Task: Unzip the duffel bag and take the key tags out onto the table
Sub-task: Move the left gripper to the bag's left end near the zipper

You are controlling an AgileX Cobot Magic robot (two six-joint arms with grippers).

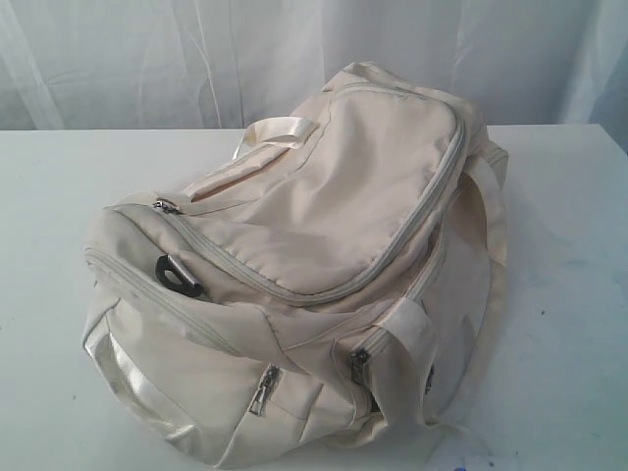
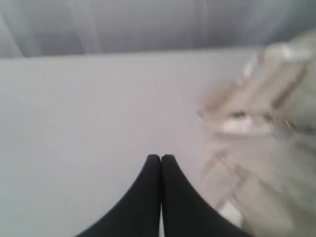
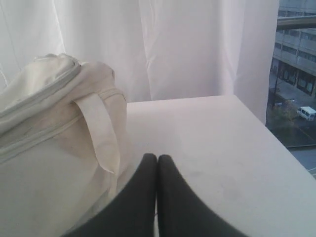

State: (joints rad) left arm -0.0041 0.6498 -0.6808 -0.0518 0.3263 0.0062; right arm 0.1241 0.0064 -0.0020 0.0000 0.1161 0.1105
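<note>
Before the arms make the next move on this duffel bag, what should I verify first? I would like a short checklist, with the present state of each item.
1. Duffel bag lies on the table, fully in view: ok.
2. Main zipper opened: not ok, it is closed around the top panel.
3. Zipper pull found: ok, a metal pull shows at the bag's left end in the exterior view.
4. Left gripper free: ok, shut, holding nothing, above bare table.
5. Right gripper free: ok, shut, holding nothing, beside a handle.
6. Key tags located: cannot tell, none visible.
</note>
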